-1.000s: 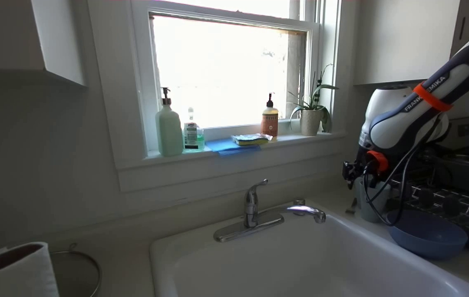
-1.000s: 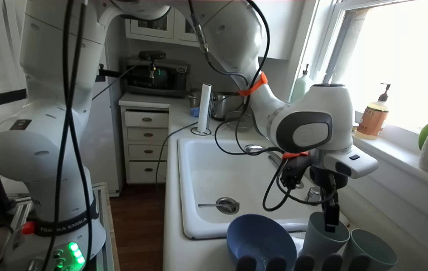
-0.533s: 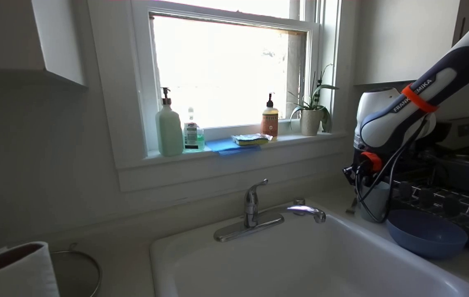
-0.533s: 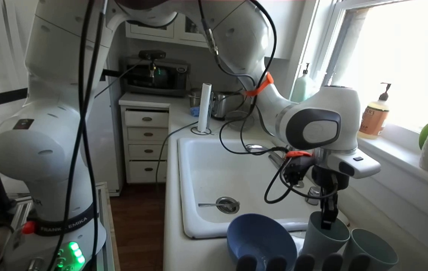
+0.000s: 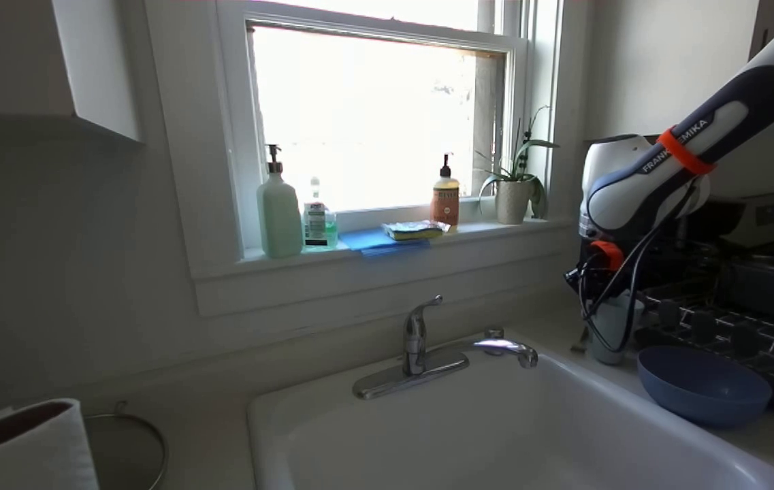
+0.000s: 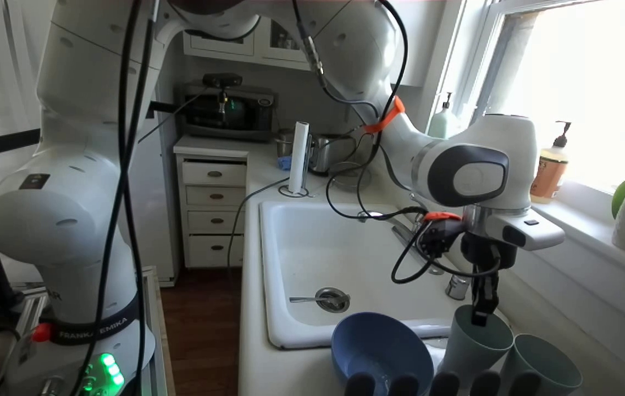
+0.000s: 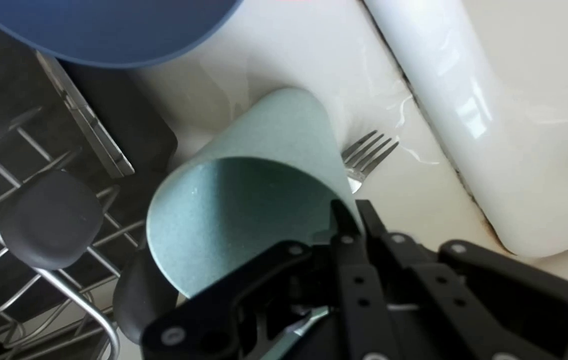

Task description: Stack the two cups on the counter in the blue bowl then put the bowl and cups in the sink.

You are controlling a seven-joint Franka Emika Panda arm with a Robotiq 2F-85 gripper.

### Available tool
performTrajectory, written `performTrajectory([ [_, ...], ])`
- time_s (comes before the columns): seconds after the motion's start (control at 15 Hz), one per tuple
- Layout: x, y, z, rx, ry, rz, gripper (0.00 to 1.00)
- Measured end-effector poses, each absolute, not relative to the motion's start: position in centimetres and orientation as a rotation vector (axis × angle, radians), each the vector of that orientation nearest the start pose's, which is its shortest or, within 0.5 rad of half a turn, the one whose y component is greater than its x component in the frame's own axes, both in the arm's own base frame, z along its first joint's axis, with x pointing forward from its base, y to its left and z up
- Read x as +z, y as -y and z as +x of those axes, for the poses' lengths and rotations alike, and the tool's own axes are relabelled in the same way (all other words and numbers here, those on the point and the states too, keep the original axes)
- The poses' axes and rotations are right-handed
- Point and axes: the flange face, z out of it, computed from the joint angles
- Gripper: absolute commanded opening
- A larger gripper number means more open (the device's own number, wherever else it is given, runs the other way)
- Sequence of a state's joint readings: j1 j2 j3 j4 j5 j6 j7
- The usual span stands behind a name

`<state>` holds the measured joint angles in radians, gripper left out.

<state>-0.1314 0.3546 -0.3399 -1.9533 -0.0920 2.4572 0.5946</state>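
Pinching one cup (image 7: pixel 259 185) by the rim with the gripper (image 7: pixel 353 212), pretty near the blue bowl (image 6: pixel 381 346) but apart from it. Can see the other cup (image 6: pixel 546 360) too, farther from that bowl.

Blue bowl (image 6: pixel 378 338) upright at the table's (image 6: pixel 290 368) edge beside the sink (image 6: pixel 273 291); pale green cup (image 6: pixel 466 352), rim gripped, between it and second cup (image 6: pixel 546 363).
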Motion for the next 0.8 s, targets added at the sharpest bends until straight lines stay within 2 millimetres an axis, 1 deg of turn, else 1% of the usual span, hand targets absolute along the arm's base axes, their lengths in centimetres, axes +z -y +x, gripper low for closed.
performTrajectory([
  [0.2, 33.1, 27.6, 56.8, -0.282, -1.553, -2.912, 0.01],
  [0.33, 34.3, 27.5, 56.9, -0.276, -1.556, -2.918, 0.01],
  [0.47, 36.0, 27.5, 56.7, -0.272, -1.556, -2.925, 0.01],
  [0.8, 41.7, 27.3, 55.9, -0.272, -1.564, -2.917, 0.01],
])
